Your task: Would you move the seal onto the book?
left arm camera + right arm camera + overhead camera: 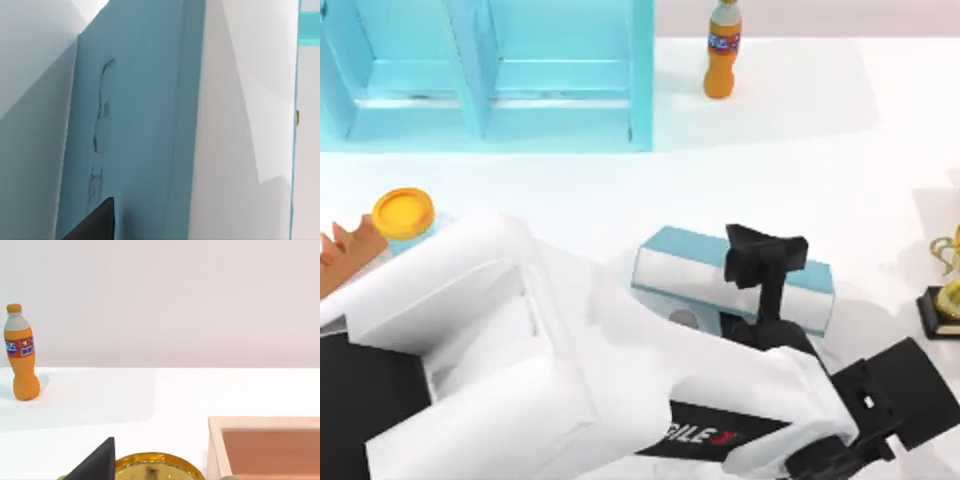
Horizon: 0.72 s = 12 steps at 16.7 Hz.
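My left hand [766, 262] hung over the thick teal-blue book [685, 268], whose long axis ran across the white counter [800, 150]; I cannot tell its grip.

white table [800, 150], book [690, 262], orange bottle [722, 55]

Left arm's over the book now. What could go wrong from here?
1. The left gripper is over the book, and the left wrist view has the cover very close. Further descent could shove the book.
2. I cannot tell whether the seal is held, so a release might place nothing.
3. The right arm is out of the top view, so I cannot tell how close it lies to the left forearm. A retreat could clip it.
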### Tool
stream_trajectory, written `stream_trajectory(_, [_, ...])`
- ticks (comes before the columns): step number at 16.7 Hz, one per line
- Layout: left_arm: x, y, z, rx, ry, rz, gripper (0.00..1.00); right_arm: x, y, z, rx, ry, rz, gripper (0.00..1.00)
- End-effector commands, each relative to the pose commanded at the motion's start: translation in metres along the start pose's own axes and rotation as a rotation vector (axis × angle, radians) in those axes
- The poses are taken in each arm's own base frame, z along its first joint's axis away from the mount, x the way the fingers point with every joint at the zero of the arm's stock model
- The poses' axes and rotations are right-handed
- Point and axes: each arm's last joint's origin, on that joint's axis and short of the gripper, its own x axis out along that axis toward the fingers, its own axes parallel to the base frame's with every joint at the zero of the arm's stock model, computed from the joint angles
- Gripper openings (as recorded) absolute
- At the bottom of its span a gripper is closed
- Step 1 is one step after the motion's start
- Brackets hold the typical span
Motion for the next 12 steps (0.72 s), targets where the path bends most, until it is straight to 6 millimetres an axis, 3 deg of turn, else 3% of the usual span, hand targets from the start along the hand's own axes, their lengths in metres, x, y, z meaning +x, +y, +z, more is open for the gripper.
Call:
stream_trajectory(6, [-0.045,0.018,-0.003,-0.03,0.039,0.032,1.0,0.0,0.0,0.0,0.0,0.0,0.0,1.0])
stream_trajectory(12, [-0.097,0.032,0.016,-0.009,0.02,0.042,1.0,0.0,0.0,0.0,0.0,0.0,0.0,1.0])
